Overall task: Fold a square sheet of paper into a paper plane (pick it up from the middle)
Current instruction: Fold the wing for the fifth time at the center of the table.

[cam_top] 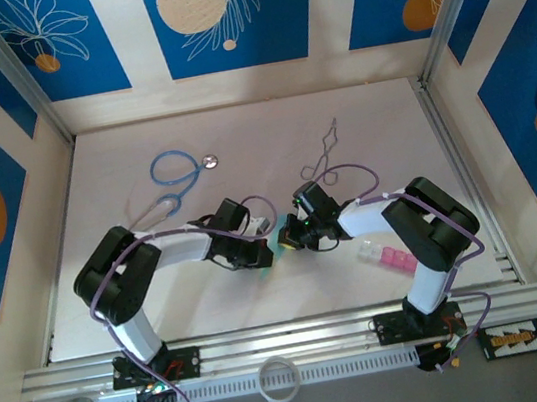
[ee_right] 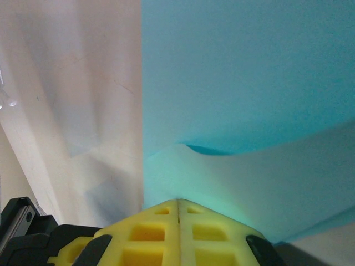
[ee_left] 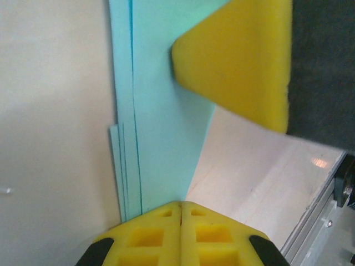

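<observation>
Two grips | left pincer [ee_left: 180,206], right pincer [ee_right: 178,201] pinching folded paper [ee_left: 161,111] edges

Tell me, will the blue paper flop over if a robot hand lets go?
Probably floppy: the blue paper bows in a soft curve near the right gripper. It looks thin and light, so it likely sags if one end goes free. The stacked folded layers by the left gripper may stiffen that edge a bit.
</observation>
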Robot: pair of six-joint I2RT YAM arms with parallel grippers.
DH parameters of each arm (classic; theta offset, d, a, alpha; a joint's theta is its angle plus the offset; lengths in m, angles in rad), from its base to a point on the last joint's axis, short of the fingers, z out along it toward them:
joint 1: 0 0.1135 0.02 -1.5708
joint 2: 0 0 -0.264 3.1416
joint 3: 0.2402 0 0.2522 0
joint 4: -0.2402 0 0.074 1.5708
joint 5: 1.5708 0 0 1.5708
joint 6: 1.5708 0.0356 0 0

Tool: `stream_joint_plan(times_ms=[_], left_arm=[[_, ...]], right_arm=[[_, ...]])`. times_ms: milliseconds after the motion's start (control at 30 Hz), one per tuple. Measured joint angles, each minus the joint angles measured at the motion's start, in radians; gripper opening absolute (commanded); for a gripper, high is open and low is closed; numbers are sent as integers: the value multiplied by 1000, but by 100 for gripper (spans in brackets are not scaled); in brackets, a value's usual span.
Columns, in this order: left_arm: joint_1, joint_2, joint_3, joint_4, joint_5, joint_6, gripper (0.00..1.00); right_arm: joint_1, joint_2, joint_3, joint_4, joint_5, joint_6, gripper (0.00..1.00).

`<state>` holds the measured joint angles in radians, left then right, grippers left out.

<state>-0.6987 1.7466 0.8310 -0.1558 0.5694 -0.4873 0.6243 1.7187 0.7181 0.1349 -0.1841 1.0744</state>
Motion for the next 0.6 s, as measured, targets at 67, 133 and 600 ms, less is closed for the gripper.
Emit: stream_joint_plan(times_ms=[67, 133, 600], left_arm=[[0, -8, 0, -27, -6, 8, 6], [0, -16, -2, -53, -11, 19, 6], [0, -127, -62, -194, -102, 53, 6]], right_arm=[[0, 0, 0, -1, 0, 0, 1], [0, 0, 0, -2, 0, 0, 1], [3, 4, 11, -24, -10, 0, 1]])
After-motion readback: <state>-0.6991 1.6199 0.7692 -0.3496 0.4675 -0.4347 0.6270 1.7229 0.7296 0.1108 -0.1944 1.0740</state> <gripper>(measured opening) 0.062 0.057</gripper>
